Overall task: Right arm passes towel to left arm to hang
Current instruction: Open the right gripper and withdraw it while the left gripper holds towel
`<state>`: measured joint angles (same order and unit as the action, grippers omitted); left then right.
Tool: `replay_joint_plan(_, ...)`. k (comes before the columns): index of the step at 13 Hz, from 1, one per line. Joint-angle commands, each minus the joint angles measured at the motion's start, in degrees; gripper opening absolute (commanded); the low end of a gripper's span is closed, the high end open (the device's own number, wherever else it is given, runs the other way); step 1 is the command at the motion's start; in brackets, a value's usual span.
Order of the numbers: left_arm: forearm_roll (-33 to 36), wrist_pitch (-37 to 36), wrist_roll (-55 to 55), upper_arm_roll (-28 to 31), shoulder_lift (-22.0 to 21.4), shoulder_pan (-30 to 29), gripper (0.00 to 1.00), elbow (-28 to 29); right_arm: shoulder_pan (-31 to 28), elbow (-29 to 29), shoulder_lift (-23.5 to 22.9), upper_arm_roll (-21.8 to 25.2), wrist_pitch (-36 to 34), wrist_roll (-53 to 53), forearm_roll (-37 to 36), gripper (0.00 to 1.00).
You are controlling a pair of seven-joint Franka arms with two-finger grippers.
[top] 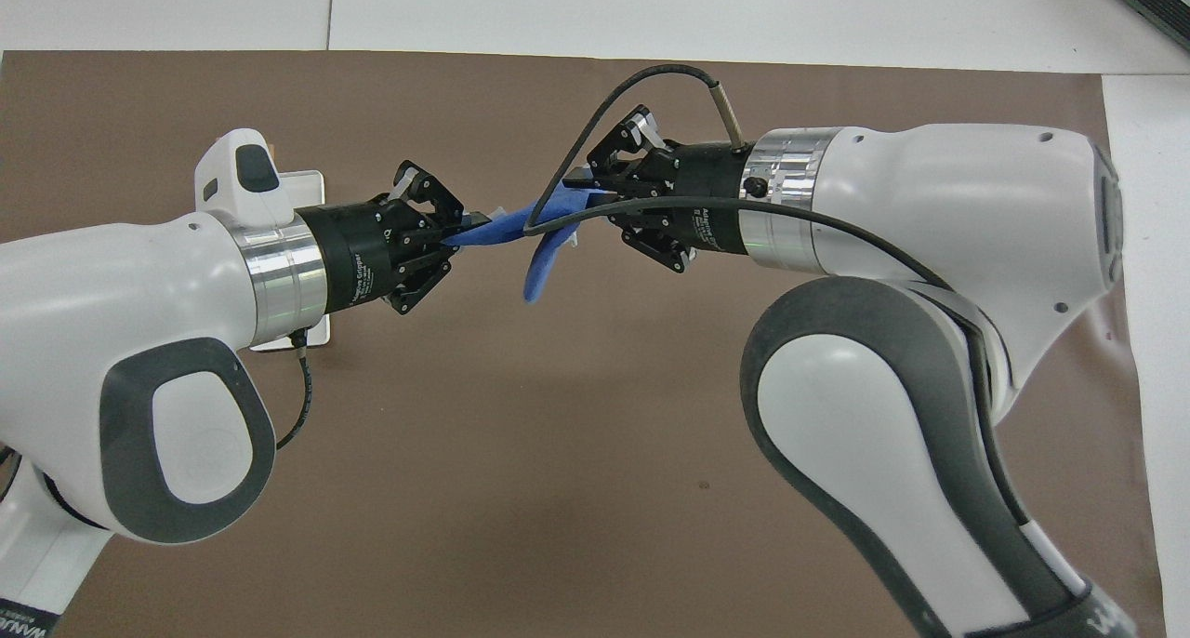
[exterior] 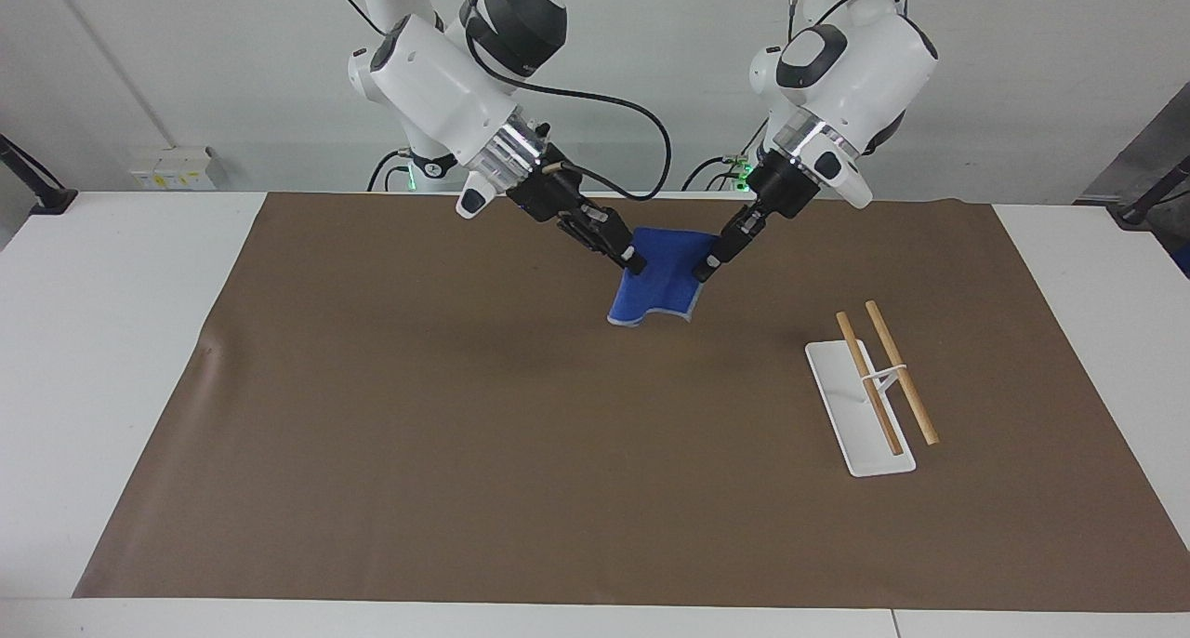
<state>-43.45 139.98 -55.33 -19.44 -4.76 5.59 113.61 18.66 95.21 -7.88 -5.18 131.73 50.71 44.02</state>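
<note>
Blue towel (exterior: 654, 285) hangs above the brown mat (exterior: 465, 452); left gripper (exterior: 707, 268) clamped on one corner; right gripper (exterior: 634, 262) at the other (grip unclear); dowel rack (exterior: 860, 433) waits nearby.

A robotics lab: two white arms (exterior: 437, 71) at a paper-covered table (exterior: 112, 322).

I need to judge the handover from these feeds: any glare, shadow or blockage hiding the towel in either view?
Facing view: even light, no glare; the towel hangs clear between the left pincer and the right pincer, with only a faint shadow on the brown mat. Overhead view: both arms fill the frame, and the right arm's black cable crosses the towel, which shows only edge-on.
</note>
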Motion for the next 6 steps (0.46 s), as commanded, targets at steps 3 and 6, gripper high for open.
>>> replay_joint_plan(3,-0.2,3.3,1.8,0.0,-1.4,-0.4,0.00,1.6,-3.6,-0.1,1.3,0.2,-2.0,-1.7,-9.4,1.00)
replay_joint_plan(6,-0.2,3.4,10.9,0.4,-0.8,-1.4,0.00,2.1,-8.5,-0.1,3.3,0.1,-6.8,-3.7,-23.1,1.00)
